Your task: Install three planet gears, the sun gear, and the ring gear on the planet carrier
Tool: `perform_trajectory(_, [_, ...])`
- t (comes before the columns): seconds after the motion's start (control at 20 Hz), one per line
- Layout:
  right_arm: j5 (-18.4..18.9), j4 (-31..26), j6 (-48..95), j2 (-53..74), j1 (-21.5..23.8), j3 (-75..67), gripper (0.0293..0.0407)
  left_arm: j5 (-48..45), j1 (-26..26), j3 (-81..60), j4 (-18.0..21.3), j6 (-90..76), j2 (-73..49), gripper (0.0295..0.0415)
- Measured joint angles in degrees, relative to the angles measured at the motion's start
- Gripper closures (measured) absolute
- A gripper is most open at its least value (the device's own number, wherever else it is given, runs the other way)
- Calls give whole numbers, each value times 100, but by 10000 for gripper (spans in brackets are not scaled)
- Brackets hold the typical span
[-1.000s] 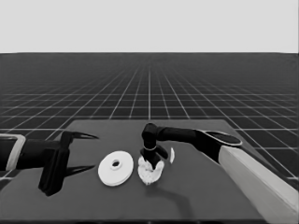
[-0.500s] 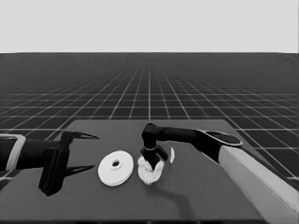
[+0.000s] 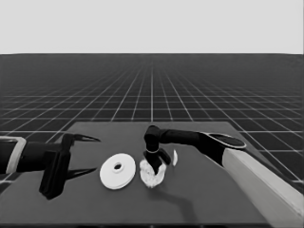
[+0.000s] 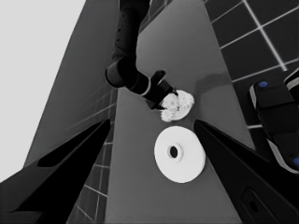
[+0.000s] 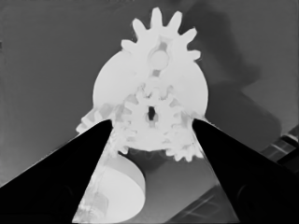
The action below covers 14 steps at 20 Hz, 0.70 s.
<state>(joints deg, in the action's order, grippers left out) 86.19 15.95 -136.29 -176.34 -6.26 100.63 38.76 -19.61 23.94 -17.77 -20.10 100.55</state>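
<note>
Right gripper hangs directly over the smaller round part, fingers spread either side of the centre gear, larger round part alongside.

The counter looks matt, dark and smooth. The larger round part is matt white, smooth like plastic. Beside it, the gears on the smaller round part look equally chalky, their rims toothed.
</note>
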Motion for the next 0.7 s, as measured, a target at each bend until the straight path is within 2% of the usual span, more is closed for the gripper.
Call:
perform_trajectory(0.05, [0,0,-12,0,0,0,320,0,0,0,0,0,0,326])
perform_trajectory(0.1, [0,0,-20,0,0,0,317,0,0,0,0,0,0,326])
perform_trajectory(0.4, [0,0,-29,0,0,0,315,0,0,0,0,0,0,326])
perform_trajectory(0.45, [148,-251,2222,50,281,-219,307,0,0,0,0,0,0,326])
perform_trajectory(0.5, [204,-409,3639,66,500,-322,309,0,0,0,0,0,0,326])
perform_trajectory(0.6, [219,-574,4987,81,697,-389,314,0,0,0,0,0,0,326])
perform_trajectory(0.7, [216,-637,5461,88,760,-405,315,0,0,0,0,0,0,326])
